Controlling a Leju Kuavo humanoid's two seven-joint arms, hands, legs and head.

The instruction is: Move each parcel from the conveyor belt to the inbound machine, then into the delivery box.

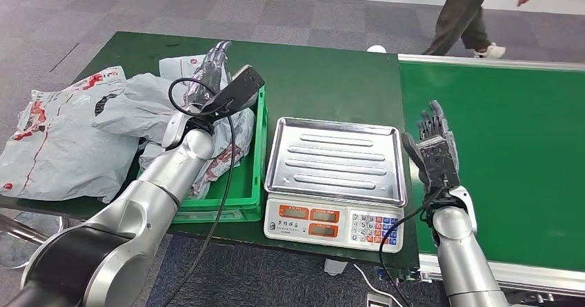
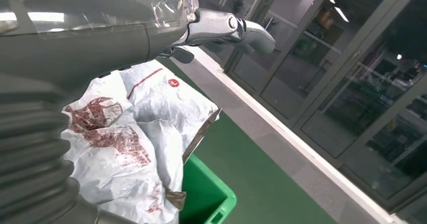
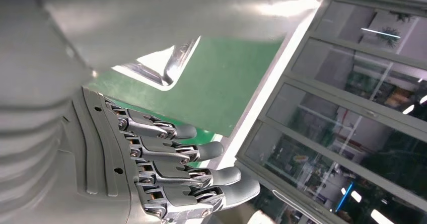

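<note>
Left hand (image 1: 210,79) above binned parcels (image 1: 227,141) (fingers spread), right hand (image 1: 434,148) empty

Hidden and cut-off parts of a parcel-sorting scene.
The left arm (image 1: 176,165) covers much of the green crate (image 1: 254,162) and the parcels (image 1: 227,148) in it. The person (image 1: 476,10) is cut off above the waist. The scale (image 1: 334,183) display digits are too small to read.

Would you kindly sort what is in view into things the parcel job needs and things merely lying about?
Job:
conveyor belt
weighing scale
green crate
parcels in the crate
loose grey parcels on the table
left hand
right hand

Lying about:
person walking past
</note>
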